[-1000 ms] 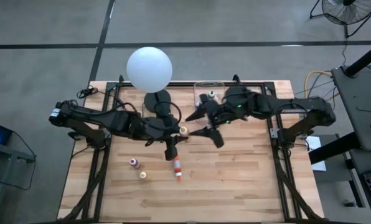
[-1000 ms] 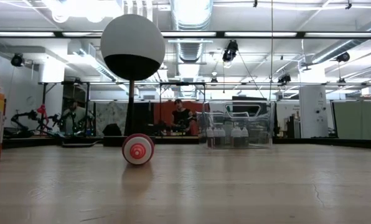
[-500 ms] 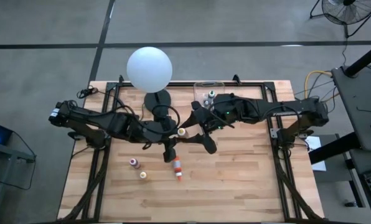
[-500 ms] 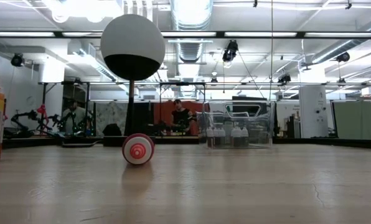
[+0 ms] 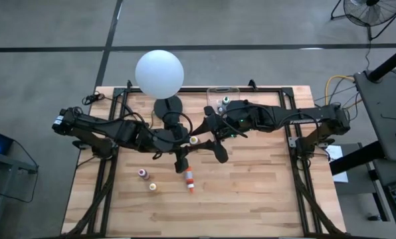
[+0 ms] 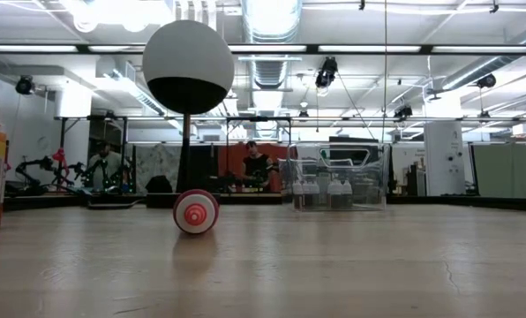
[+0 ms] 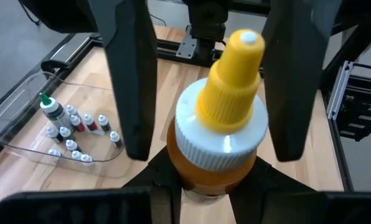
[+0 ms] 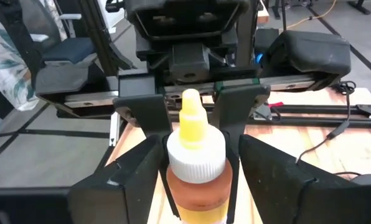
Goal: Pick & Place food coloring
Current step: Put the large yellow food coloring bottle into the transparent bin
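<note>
i see a handover mid-table: left gripper (image 5: 193, 141) fingers pinch the yellow-capped bottle (image 7: 221, 127), right gripper (image 8: 197, 163) fingers spread around it; clear bin (image 5: 223, 97) holds several, three bottles (image 5: 151, 179) remain on the table (image 5: 251, 186).

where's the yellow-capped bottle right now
The yellow-capped bottle is above mid-table in the high view, gripped by the left gripper, with the right gripper closing around it, just in front of the white globe lamp.
</note>
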Robot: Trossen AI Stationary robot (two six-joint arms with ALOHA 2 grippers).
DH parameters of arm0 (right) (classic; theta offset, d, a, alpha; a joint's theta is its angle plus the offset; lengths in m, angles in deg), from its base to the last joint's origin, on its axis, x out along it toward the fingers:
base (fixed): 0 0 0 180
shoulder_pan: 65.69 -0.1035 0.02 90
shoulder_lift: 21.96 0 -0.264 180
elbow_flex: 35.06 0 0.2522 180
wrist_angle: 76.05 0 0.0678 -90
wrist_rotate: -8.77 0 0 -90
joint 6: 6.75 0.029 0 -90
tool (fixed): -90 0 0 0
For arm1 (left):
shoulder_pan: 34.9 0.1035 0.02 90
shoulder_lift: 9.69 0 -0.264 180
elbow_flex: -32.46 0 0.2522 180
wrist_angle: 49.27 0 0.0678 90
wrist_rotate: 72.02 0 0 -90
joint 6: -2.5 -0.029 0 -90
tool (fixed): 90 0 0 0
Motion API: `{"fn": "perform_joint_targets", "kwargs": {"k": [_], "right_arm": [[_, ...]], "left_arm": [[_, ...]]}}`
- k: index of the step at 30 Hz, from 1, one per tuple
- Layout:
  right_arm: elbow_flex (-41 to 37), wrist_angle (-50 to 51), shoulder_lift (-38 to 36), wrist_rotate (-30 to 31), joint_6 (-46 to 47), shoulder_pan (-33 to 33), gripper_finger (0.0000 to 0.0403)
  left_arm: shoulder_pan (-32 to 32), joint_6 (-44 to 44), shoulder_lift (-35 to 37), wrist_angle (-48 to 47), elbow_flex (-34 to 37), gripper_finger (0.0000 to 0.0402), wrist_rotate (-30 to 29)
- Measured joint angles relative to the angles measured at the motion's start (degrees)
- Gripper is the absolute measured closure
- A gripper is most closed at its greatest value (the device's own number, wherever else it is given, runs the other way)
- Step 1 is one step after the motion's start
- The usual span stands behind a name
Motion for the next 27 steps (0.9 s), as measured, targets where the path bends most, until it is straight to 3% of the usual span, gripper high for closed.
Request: {"fn": "perform_joint_targets", "kwargs": {"k": [16, 27], "right_arm": [[-0.02, -0.41, 0.00, -0.07, 0.26, -0.12, 0.0288], [-0.07, -0.39, 0.00, -0.09, -0.39, -0.10, 0.0287]], "left_arm": [[0.00, 0.69, -0.02, 0.07, 0.04, 0.0330, 0.14], [0.00, 0.91, -0.02, 0.02, 0.06, 0.0307, 0.33]]}}
